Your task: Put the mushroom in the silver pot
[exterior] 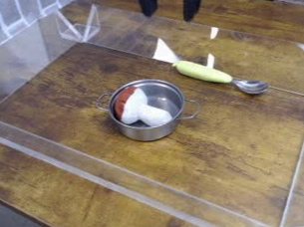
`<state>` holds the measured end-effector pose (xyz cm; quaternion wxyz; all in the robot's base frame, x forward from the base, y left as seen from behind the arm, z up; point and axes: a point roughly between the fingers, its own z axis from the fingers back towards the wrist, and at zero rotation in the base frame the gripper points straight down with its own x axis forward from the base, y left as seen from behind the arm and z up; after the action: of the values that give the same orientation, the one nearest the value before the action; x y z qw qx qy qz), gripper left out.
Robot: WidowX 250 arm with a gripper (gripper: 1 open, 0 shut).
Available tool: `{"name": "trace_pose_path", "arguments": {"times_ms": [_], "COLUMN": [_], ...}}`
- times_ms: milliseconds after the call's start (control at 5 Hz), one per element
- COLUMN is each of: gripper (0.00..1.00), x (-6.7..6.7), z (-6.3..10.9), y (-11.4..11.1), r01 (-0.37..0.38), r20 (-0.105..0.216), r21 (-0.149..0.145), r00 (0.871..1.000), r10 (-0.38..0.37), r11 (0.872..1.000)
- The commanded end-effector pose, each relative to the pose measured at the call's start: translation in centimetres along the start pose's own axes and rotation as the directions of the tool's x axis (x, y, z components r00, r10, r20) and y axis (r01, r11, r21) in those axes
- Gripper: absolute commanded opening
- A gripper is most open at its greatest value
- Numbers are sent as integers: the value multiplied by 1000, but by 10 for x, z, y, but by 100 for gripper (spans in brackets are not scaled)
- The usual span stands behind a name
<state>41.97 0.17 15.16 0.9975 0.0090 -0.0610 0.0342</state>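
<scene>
In the single camera view, the silver pot [148, 111] stands upright on the wooden table [239, 153], roughly at the middle of the boarded surface. The mushroom [138, 107] lies inside the pot, tipped on its side, its red cap toward the pot's left wall and its thick white stem filling the middle and right of the bowl. At the top edge of the picture the gripper [169, 1] hangs above the far side of the table, well apart from the pot; only the two dark finger ends show, the rest being cut off by the frame. The jaws stand wide apart with nothing between them. To the right of the pot and a little beyond it lies a spoon [220, 77] with a yellow-green handle and a metal bowl, flat on the table and not touching the pot. Clear plastic walls [65, 163] fence the table on the near and left sides.
</scene>
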Motion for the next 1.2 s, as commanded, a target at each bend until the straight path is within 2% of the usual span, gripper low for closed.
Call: {"name": "trace_pose_path", "arguments": {"times_ms": [0,200,400,800,1000], "gripper": [100,100,100,100,100], "x": [19,30,33,36,37], "z": [4,0,-1,-3,1], "y": [22,31,24,10,17], "r01": [-74,-123,-72,28,42], "r20": [59,56,52,44,41], "r21": [5,10,3,-17,-18], "r00": [996,991,996,999,998], "r10": [74,122,72,-28,-41], "r11": [997,992,997,999,999]}}
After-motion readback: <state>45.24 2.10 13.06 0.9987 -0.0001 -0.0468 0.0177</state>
